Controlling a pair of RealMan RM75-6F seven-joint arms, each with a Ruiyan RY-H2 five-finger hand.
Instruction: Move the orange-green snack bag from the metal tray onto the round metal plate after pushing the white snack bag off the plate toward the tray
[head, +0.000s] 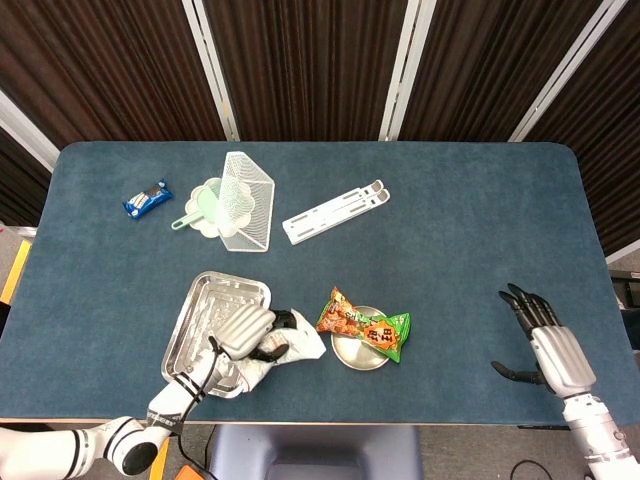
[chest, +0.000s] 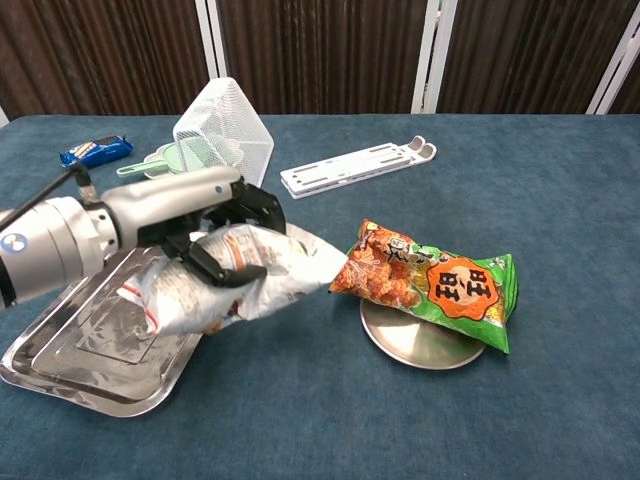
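White mesh cover (chest: 224, 140), green scoop (chest: 172, 162), blue packet (chest: 94, 150) beyond metal tray (chest: 70, 354).

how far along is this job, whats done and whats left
Done: the orange-green snack bag already lies on the round metal plate. In hand: the left hand holds the white snack bag off the plate, over the metal tray edge. Left: release it.
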